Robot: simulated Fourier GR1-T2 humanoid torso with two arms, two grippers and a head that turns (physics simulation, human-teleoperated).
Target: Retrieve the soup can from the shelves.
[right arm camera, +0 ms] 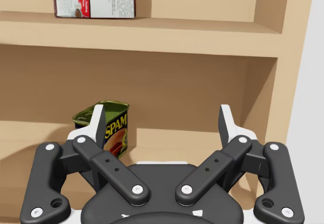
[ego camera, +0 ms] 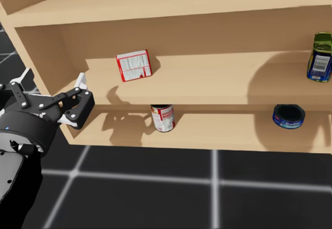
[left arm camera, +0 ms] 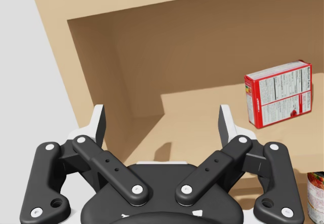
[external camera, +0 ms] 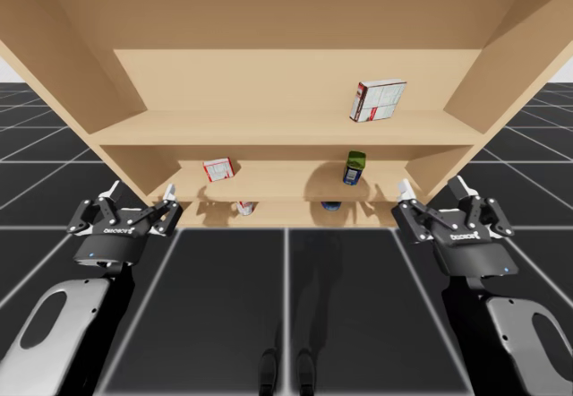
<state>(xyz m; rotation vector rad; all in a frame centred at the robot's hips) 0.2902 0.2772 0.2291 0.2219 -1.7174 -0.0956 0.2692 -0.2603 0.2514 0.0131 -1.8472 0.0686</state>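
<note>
While the soup can [ego camera: 163, 117] waits on the lowest board of the shelves [external camera: 269, 132], neither arm has taken anything. Farthest left, my left end effector [external camera: 140, 194] hovers just outside the front of the shelves with its fingers spread wide and nothing between them. In the head view a red-and-white box [ego camera: 134, 65] stands on the middle board at about two o'clock from it. The soup can sits lower, at about four o'clock. It looks upright, near the front edge, with the box at its eleven o'clock one board up.

At three o'clock from the can, well apart on the same board, lies a flat blue tin [ego camera: 288, 116]. A green tin [ego camera: 320, 57] stands at that tin's one o'clock on the middle board. Farthest right, my right end effector [external camera: 433, 188] is likewise splayed open and empty.

I judge the can to be rigid, fairly heavy for its size, and smooth enough to slip. I would reach in level from the front and pinch the round wall at mid-height across its width. The board close overhead leaves little room for a grasp from above.
</note>
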